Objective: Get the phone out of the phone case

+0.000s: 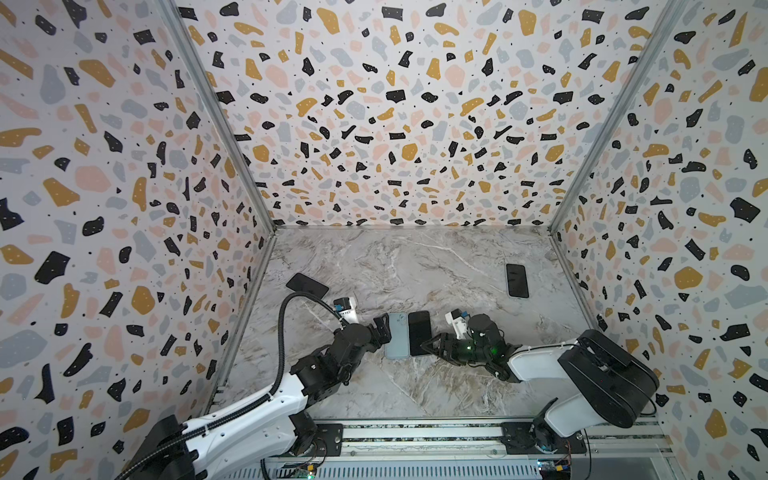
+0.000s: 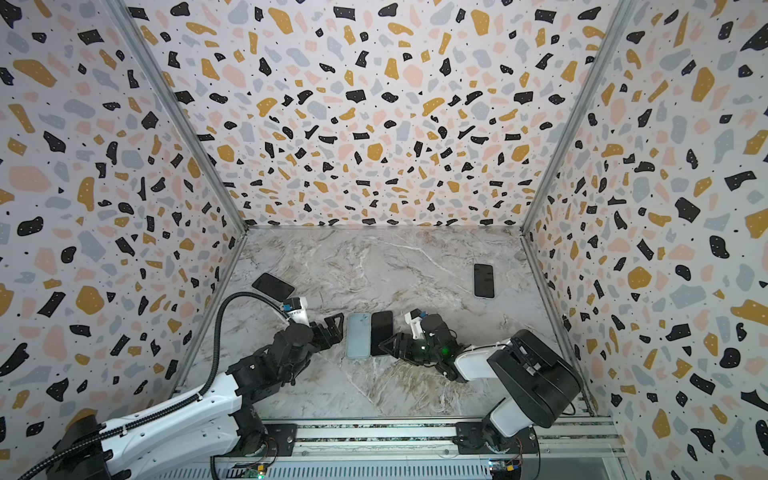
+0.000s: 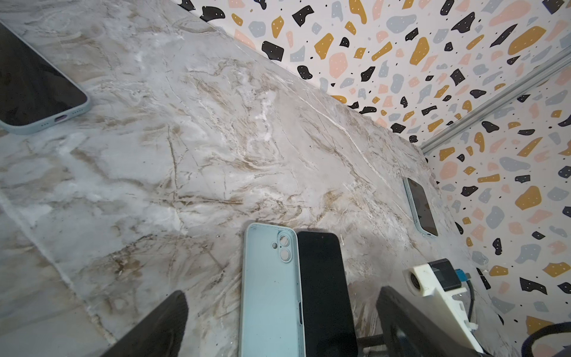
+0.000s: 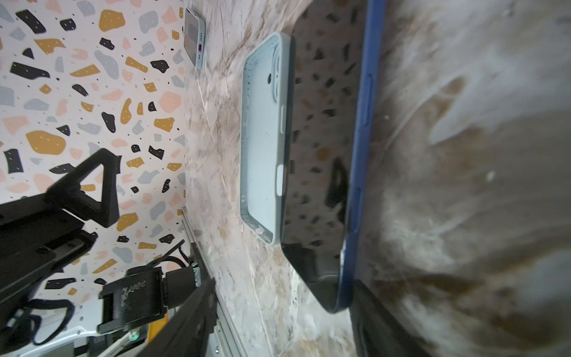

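Finding: the separation looks complete. Well left of the case (image 1: 397,336) and behind it, the left cased phone (image 1: 306,284) lies flat on the table (image 1: 415,257) with nothing near it.

Just left of the case, the left gripper (image 1: 383,331) hangs with jaws spread wide and nothing in them. In its wrist view the case's near end shows between the fingers (image 3: 160,327), with no contact visible.

The case lies hollow side up and empty. Against its right edge lies the phone (image 1: 419,333) — bare, screen up, flat on the table.

Just right of the case and the phone, the right gripper (image 1: 434,348) has its jaws apart. The phone's near corner sits between them in the wrist view, unclamped as far as can be judged.

Well right of the case and behind it, the right cased phone (image 1: 517,280) rests alone.

Outstanding, on this evidence: at least to draw both arms clear — whether the two cased phones are also to be stripped cannot be told.
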You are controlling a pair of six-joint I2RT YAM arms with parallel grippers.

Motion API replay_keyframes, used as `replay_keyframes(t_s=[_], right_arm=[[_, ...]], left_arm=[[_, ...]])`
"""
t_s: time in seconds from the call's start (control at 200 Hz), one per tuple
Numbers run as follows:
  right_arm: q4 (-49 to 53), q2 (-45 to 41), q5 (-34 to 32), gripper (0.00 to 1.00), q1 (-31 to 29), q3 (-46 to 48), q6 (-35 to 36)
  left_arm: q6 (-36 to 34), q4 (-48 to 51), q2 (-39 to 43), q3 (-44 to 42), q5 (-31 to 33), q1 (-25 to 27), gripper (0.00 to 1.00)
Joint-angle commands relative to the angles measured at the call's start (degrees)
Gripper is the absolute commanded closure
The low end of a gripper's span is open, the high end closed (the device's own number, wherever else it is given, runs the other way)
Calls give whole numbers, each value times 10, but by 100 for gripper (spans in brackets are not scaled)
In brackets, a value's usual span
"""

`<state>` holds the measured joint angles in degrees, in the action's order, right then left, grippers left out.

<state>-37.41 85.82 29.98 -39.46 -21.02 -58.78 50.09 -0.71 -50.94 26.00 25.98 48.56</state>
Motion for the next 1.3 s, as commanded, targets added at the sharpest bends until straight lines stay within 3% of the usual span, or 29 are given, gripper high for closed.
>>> replay_keyframes(t_s=[0.0, 0.225, 0.506, 0.851, 1.066, 1.297], right_arm=[[36, -31, -16, 23, -3, -20, 27], [100, -74, -25, 13, 1, -32, 57], [313, -213, -98, 0, 46, -79, 161], [562, -291, -283, 1, 169, -190, 303], [561, -243, -372, 1, 261, -236, 370], [491, -144, -372, 1, 333, -265, 456]], left_arm=[[-16, -16, -8, 17, 0, 2, 2], [-35, -34, -29, 31, -18, 2, 2], [-107, -123, -57, 47, -84, 2, 1], [-212, -210, -123, 81, -153, 9, 0], [-254, -209, -146, 113, -150, 20, 0], [-298, -167, -121, 142, -126, 22, 0]])
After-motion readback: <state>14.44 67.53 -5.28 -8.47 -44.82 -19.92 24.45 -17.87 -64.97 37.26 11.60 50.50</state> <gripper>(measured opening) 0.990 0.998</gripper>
